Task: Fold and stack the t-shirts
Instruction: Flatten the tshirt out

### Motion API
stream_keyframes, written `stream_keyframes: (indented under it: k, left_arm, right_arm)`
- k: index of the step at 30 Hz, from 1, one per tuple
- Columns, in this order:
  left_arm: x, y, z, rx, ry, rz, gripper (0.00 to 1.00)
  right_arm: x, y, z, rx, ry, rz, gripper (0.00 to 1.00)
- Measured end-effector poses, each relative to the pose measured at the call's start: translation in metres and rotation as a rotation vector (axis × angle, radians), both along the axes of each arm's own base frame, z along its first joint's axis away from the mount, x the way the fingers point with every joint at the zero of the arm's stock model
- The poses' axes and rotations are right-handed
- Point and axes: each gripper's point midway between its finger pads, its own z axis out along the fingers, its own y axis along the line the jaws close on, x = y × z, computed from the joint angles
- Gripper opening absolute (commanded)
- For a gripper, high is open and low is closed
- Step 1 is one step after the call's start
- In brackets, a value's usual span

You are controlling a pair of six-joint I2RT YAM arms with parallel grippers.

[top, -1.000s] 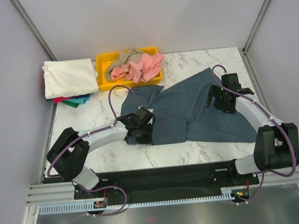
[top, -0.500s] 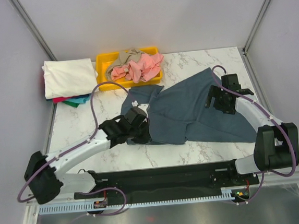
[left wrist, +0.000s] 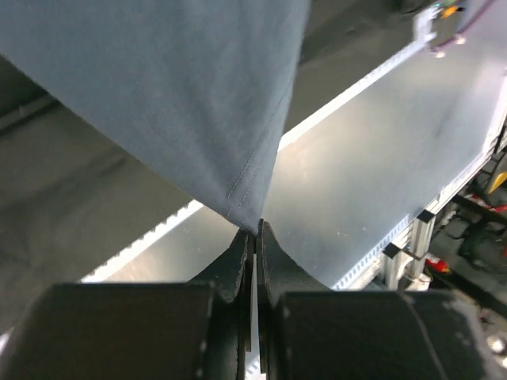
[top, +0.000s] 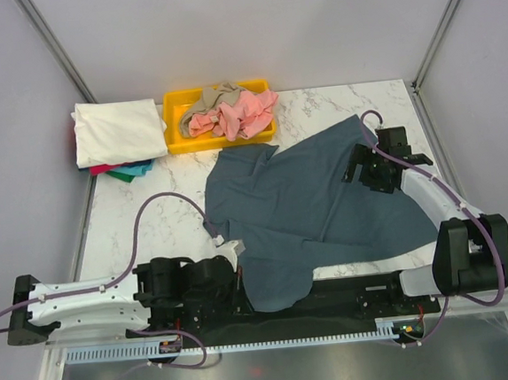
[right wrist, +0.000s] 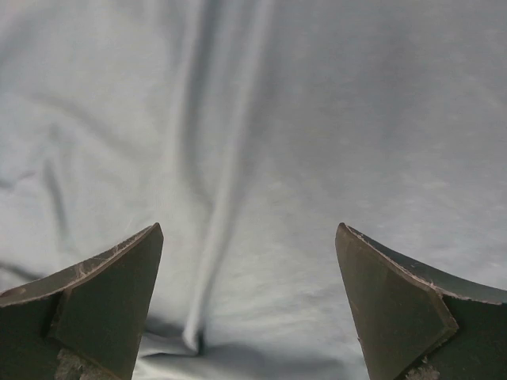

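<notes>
The large slate-blue t-shirt (top: 313, 198) lies spread over the middle and right of the table, its near corner drawn over the table's front edge. My left gripper (top: 243, 285) is raised at the near edge and shut on that corner; in the left wrist view the jaws (left wrist: 255, 231) pinch the hemmed tip of the shirt (left wrist: 174, 95). My right gripper (top: 361, 165) is open just above the shirt's right part, with cloth (right wrist: 317, 119) below its fingers (right wrist: 111, 293). A salmon-pink shirt (top: 234, 114) and a tan shirt (top: 217, 94) lie crumpled in the bin.
The yellow bin (top: 175, 126) stands at the back centre. At the back left is a folded stack with a cream-white shirt (top: 117, 131) on top and red and teal shirts (top: 128, 171) beneath. Bare marble (top: 140, 209) shows at the left. Grey walls enclose the table.
My left arm has pulled back to the near edge with the shirt's corner, which has unfolded and stretched the slate-blue shirt towards the front. The right arm has barely moved.
</notes>
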Motion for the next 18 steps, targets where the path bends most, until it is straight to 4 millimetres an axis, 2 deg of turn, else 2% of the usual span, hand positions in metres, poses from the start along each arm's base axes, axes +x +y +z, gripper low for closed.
stream_keyframes:
  k: [3, 5, 7, 9, 12, 14, 15, 18]
  left_arm:
    - [-0.013, 0.004, -0.015, 0.054, 0.102, 0.035, 0.02]
    - [-0.017, 0.003, -0.016, 0.071, 0.141, 0.045, 0.02]
    - [-0.022, -0.002, -0.014, 0.091, 0.173, 0.033, 0.02]
    - [-0.027, -0.014, -0.007, 0.12, 0.207, 0.005, 0.02]
    - [-0.033, -0.045, 0.013, 0.105, 0.24, -0.053, 0.02]
    - [-0.035, -0.054, 0.024, 0.071, 0.243, -0.07, 0.02]
    - [-0.035, -0.055, 0.028, 0.059, 0.245, -0.076, 0.02]
    - [-0.037, -0.052, 0.037, 0.031, 0.243, -0.082, 0.02]
  right_arm:
    - [0.0, 0.016, 0.009, 0.058, -0.05, 0.049, 0.98]
    - [0.0, 0.038, 0.02, 0.102, -0.097, 0.116, 0.98]
    - [0.001, 0.079, 0.036, 0.144, -0.167, 0.241, 0.98]
    - [-0.008, 0.136, 0.05, 0.179, -0.216, 0.411, 0.98]
    - [-0.017, 0.212, 0.067, 0.231, -0.253, 0.613, 0.98]
    - [-0.011, 0.246, 0.067, 0.254, -0.256, 0.674, 0.98]
    - [-0.007, 0.257, 0.062, 0.26, -0.251, 0.687, 0.98]
    - [0.006, 0.288, 0.031, 0.259, -0.19, 0.716, 0.98]
